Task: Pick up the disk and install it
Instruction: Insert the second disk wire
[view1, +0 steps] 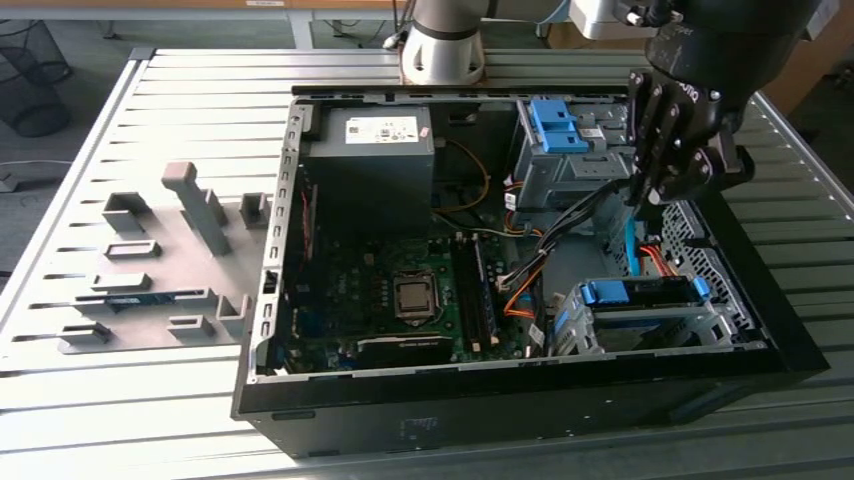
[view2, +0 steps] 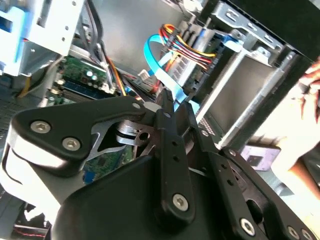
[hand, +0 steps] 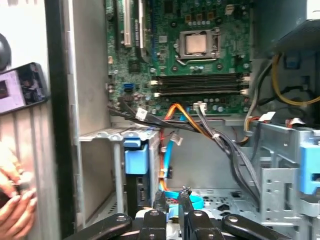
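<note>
Gripper (view1: 650, 203) hangs inside the open computer case (view1: 400, 425) on the counter (view1: 160, 130), fingers (hand: 160, 202) nearly together, holding nothing – blue cable (hand: 167, 150) just beyond the tips. Disk (view1: 643, 300) sits in the drive cage by the case front, blue rail on top – a hand (hand: 12, 200) outside the case wall

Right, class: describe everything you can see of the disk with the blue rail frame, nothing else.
The disk sits in a silver metal cage in the open computer case, in the corner at the exterior view's lower right. Its bright blue plastic rail spans the cage's top, with the flat grey metal body below it, boxed in by the cage walls. In the first wrist view its blue end shows between the cage's uprights. The gripper hangs above it, apart from it.
</note>
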